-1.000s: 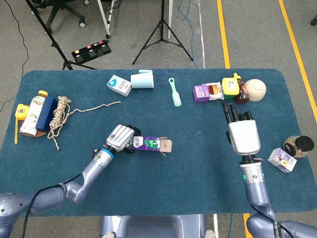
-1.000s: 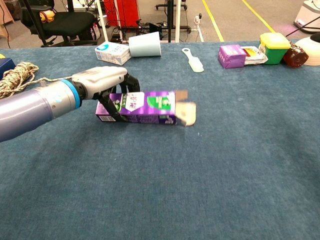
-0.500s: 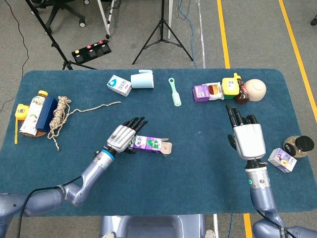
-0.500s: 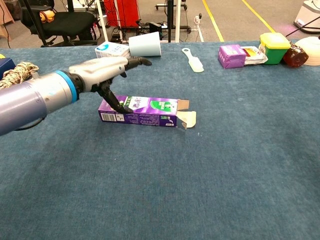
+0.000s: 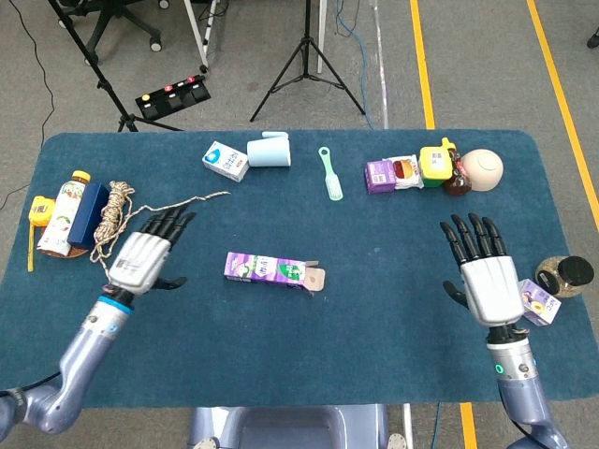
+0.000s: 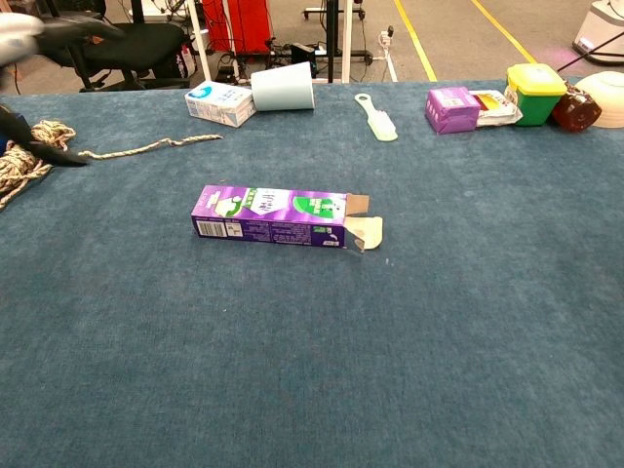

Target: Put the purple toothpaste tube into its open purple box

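Lighting is bright and even in both views, looks like overhead room light, so shadows on the blue surface [image 5: 374, 309] are soft and short. No real glare. The head view is sharp throughout. The chest view is crisp up close, but the left hand [image 6: 44, 27] in the top corner is smeared by motion blur.

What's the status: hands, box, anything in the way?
Left hand and right hand open, off the purple box. Box lies flat, flaps open. No tube visible.
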